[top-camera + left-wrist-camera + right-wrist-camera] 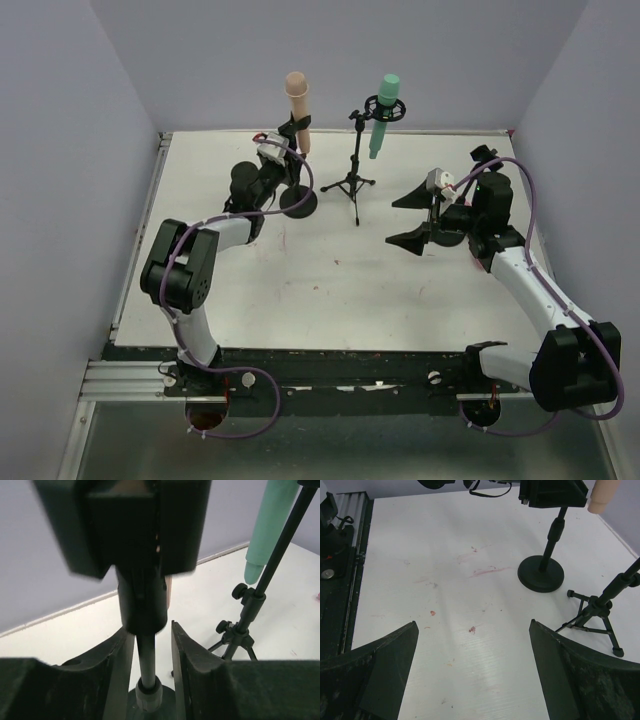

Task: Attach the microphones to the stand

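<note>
The beige-peach microphone (297, 103) stands upright in the clip of a round-base stand (298, 203). The mint green microphone (383, 118) sits in the ring holder of a black tripod stand (352, 172); it also shows in the left wrist view (270, 527). My left gripper (290, 172) is open, its fingers straddling the round-base stand's pole (146, 662) just below the clip, with a gap on the right side. My right gripper (391, 224) is open and empty above the table, right of the tripod. The pink microphone is partly hidden behind my right arm.
The white table (330, 290) has a raised rail at its front edge. In the right wrist view the round base (541, 573) and tripod legs (595, 617) stand ahead of the open fingers (390, 655). Grey walls enclose the table.
</note>
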